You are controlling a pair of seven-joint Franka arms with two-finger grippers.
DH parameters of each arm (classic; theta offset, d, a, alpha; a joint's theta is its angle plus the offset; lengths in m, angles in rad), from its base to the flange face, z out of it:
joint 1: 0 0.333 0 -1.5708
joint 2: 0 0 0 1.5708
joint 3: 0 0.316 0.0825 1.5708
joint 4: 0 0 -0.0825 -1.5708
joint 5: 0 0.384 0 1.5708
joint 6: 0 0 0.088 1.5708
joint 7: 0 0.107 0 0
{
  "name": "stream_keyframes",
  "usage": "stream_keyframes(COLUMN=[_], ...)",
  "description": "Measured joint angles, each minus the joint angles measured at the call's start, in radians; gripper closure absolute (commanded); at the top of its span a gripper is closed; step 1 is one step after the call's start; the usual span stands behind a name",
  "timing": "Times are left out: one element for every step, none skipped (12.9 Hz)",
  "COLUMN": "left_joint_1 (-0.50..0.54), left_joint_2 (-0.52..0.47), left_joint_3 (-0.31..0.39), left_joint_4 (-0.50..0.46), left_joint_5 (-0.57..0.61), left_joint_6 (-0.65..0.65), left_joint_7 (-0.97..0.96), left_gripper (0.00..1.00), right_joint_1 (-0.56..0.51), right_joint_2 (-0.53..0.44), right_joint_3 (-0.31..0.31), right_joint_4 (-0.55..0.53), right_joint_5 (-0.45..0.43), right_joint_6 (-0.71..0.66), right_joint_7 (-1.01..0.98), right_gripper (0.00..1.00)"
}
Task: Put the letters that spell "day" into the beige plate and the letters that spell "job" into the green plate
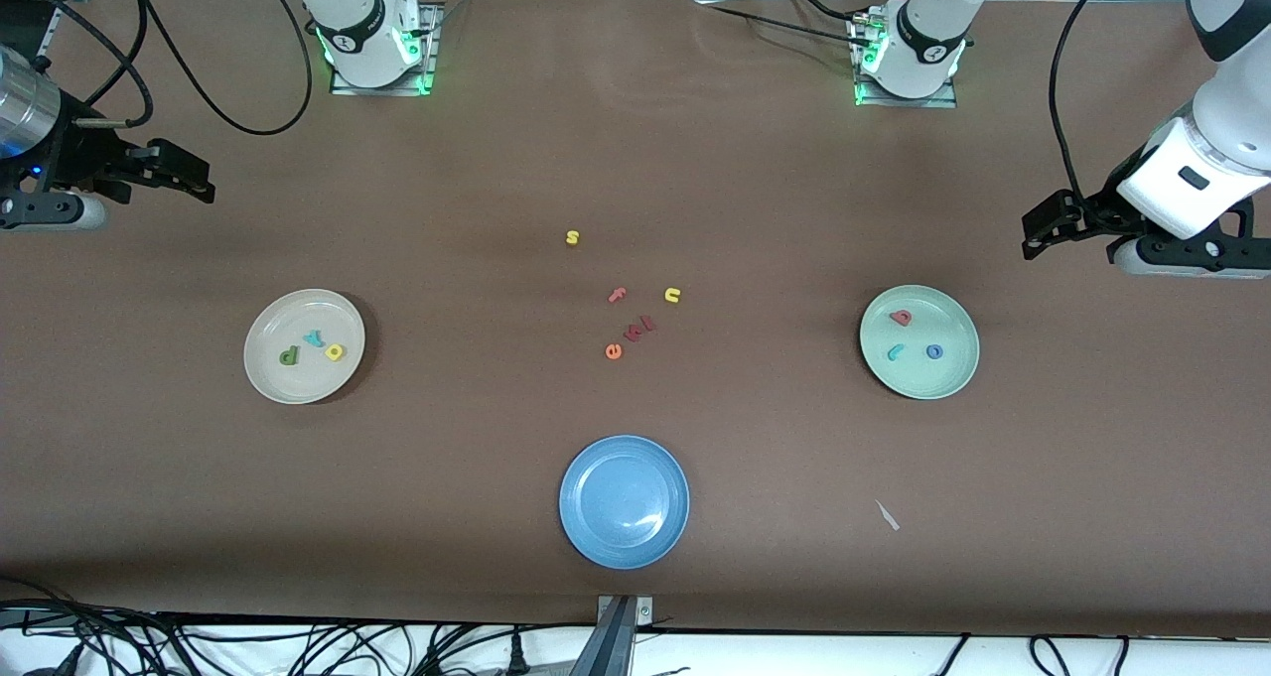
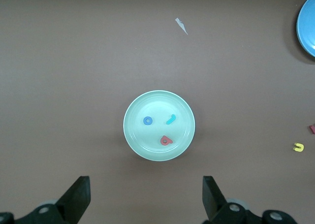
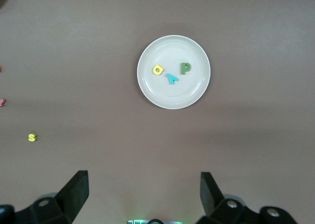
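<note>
- The beige plate sat toward the right arm's end of the bench, and all three "day" letters were in it: green d, teal y, yellow a.
- The green plate sat toward the left arm's end with the "job" letters inside: pink-red b, teal j, blue o.
- Leftover letters, like the yellow s, lay mid-bench; the blue plate sat nearer the camera.
- Left hand hung above the bench by the green plate, fingers spread, holding nothing.
- Right hand was the same by the beige plate, spread and holding nothing.
</note>
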Motion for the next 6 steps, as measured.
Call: stream_keyframes(left_joint_1=[0.001,0.001,0.001,0.001,0.001,0.001], left_joint_2=[0.0,0.0,0.0,0.0,0.0,-0.001], left_joint_3=[0.0,0.0,0.0,0.0,-0.001,-0.001], left_joint_4=[0.0,0.0,0.0,0.0,0.0,0.0], left_joint_5=[0.0,0.0,0.0,0.0,0.0,0.0], left_joint_6=[0.0,-0.002,-0.006,-0.008,-0.012,-0.026], left_joint_7=[0.0,0.0,0.0,0.0,0.0,0.002], left_gripper=[0.0,0.0,0.0,0.0,0.0,0.0], right_joint_1=[0.001,0.002,0.002,0.002,0.002,0.001], right_joint_2=[0.001,0.001,0.001,0.001,0.002,0.002], right_joint_3=[0.0,0.0,0.0,0.0,0.0,-0.001], right_joint_4=[0.001,0.001,0.002,0.002,0.002,0.002], right_joint_5=[0.0,0.0,0.0,0.0,0.0,0.0], right_joint_6=[0.0,0.0,0.0,0.0,0.0,0.0], right_joint_7=[0.0,0.0,0.0,0.0,0.0,0.0], right_gripper=[0.0,0.0,0.0,0.0,0.0,0.0])
